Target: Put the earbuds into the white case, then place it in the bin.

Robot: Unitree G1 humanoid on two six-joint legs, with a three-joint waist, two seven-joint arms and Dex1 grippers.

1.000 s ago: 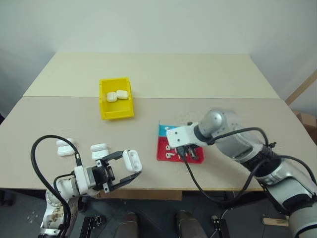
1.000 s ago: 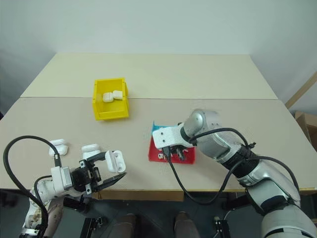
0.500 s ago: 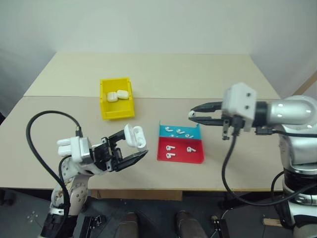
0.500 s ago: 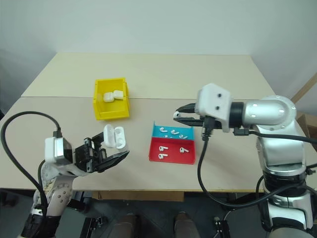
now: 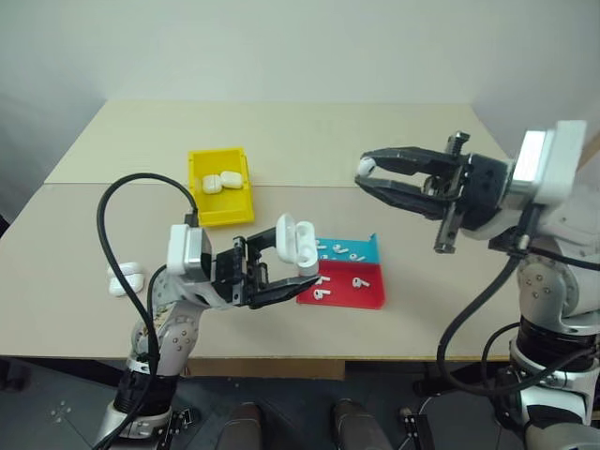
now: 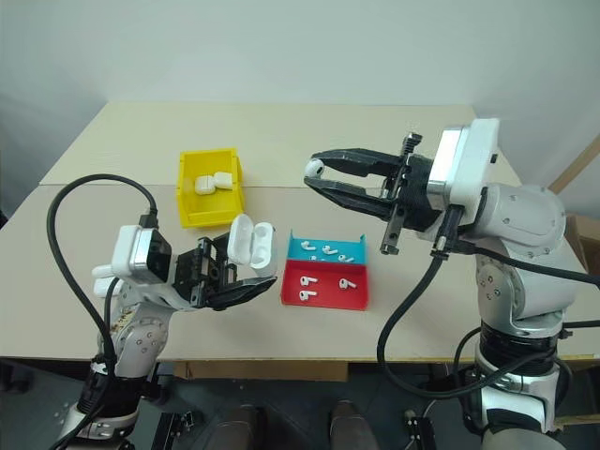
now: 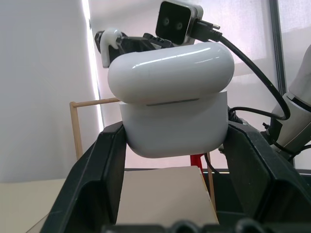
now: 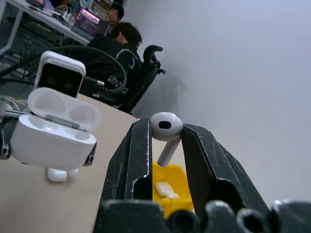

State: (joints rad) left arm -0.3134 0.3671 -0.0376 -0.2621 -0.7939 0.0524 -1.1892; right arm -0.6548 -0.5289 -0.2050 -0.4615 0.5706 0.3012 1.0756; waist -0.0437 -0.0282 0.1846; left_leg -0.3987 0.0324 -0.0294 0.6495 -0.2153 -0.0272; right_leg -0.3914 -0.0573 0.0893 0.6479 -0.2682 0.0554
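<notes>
Table [image 5: 375, 141]: beige, a seam running across it behind the bin.

R arm raised over the table's right side, R gripper [image 5: 367, 174] pointing toward the robot's left, well above the tray. Jaws closed on one earbud [image 8: 165, 128]: round head up at the fingertips, stem hanging down between the fingers [image 8: 137, 145]. Seen from the head, the bud shows as a white dot at the tip.

L arm up at front-left, cable looping over it. L gripper [image 5: 292, 263] points right, toward the tray. Jaws shut on the case [image 5: 296, 244], gripping its lower body from both sides; lid hinged open, tipped back, the inside facing the R gripper. In the L wrist view the closed-looking back of the lid sits on top of the body, fingers [image 7: 107, 165] pressing both flanks. Case is held above the table, just left of the tray, not touching it.

Bin [image 5: 220, 214]: yellow, mid-left of table, behind the L gripper. 2 closed white cases [image 5: 221, 181] lie inside toward its far end.

Tray [image 5: 345, 292]: shallow, blue half behind, red half in front, just right of the held case. Several loose buds [image 5: 357, 281] in both halves.

Spare case [image 5: 123, 279] on the table at far left, partly behind the L arm.

R wrist view: seated people [image 8: 119, 43] at desks in the background.
</notes>
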